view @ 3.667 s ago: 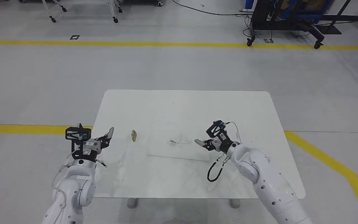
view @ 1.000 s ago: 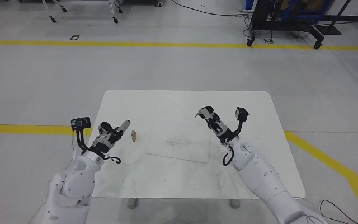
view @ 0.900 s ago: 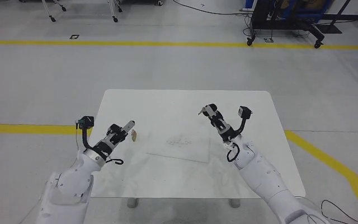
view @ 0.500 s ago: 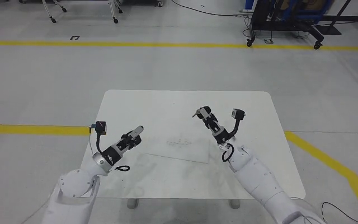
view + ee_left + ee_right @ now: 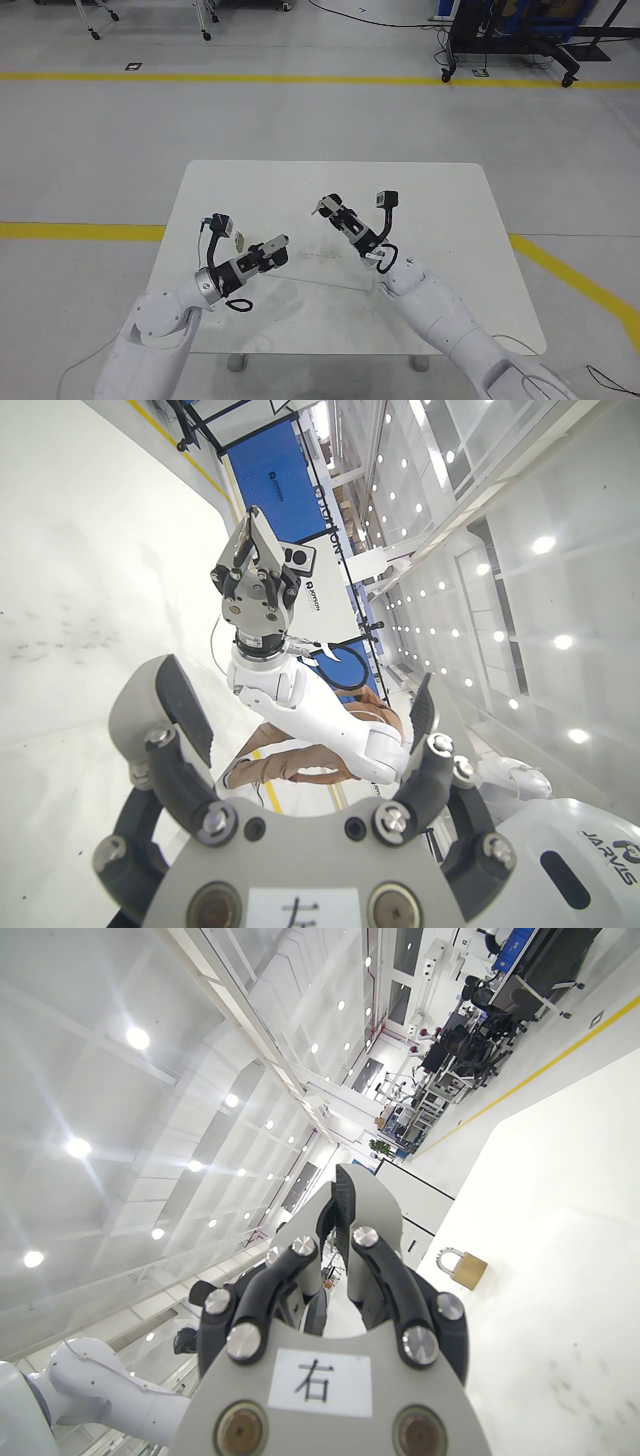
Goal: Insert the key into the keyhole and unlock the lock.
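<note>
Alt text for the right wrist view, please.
The right gripper, shut, stands in the foreground. Beyond it a brass padlock with a silver shackle lies on the white table, apart from the gripper.

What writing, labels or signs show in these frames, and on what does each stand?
One black character on a white sticker: base of the right gripper.
One character, cut by the picture's edge, on a second sticker: base of the left gripper.
Dark brand lettering, several times over: blue and white boards behind the table.
Padlock: no marking that can be read.
Top view: nothing large enough to read.
</note>
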You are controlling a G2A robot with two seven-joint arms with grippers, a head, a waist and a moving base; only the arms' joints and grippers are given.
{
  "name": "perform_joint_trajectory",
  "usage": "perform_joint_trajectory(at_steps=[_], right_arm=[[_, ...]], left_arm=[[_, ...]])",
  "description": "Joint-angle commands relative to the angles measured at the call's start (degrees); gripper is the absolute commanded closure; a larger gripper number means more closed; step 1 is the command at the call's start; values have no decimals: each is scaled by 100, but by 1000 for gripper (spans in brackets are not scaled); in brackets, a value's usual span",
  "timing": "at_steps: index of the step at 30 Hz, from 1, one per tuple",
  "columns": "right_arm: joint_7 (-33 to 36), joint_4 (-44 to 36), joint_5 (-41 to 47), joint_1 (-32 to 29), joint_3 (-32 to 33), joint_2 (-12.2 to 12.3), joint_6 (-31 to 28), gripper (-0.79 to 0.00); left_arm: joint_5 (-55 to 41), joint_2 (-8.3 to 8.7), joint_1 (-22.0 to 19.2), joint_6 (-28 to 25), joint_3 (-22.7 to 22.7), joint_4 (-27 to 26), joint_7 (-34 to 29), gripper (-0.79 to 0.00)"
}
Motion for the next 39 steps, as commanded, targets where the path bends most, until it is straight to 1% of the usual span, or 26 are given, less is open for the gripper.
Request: perform_joint_trajectory(at_steps=[1, 9, 15, 16, 17, 19, 20, 22, 23, 24, 28, 34, 37, 39], right_arm=[[-30, 39, -44, -8, -3, -32, -26, 0], [-173, -110, -261, -178, 66, -93, -124, 0], [-168, -444, -447, -272, 105, -124, 27, 0], [-159, -474, -441, -280, 102, -135, 45, 0], [-145, -496, -423, -287, 89, -150, 60, 0], [-57, -515, -370, -290, 29, -187, 101, 0], [11, -501, -342, -281, -4, -205, 128, 0], [128, -463, -274, -247, -41, -233, 166, 0], [226, -424, -198, -214, -61, -254, 192, 0], [301, -389, -146, -184, -72, -269, 208, 0], [540, -261, 65, -83, -94, -326, 211, 0], [736, -40, 263, -11, -92, -398, 196, 0], [829, 30, 353, -14, -93, -426, 181, 0], [943, 60, 456, -24, -97, -449, 176, 0]], left_arm=[[-68, 14, 12, -17, -50, 0, -33, -785], [-97, 53, 44, -81, -124, -58, -14, -785], [-128, 87, 121, -130, -171, -111, -112, -785], [-65, 93, 113, -124, -175, -113, -105, -727], [33, 97, 104, -100, -177, -105, -43, -686], [272, 98, 97, -80, -153, -89, 181, -671], [319, 95, 101, -64, -134, -83, 293, -643], [445, 94, 104, -50, -118, -86, 458, -517], [538, 93, 107, -18, -97, -78, 569, -413], [588, 92, 99, 27, -82, -66, 656, -376], [737, 83, 35, 140, 21, -56, 884, -302], [836, 81, -15, 157, 121, 19, 1012, -268], [878, 80, -40, 190, 158, 31, 1075, -265], [934, 79, -61, 236, 198, 35, 1121, -243]])
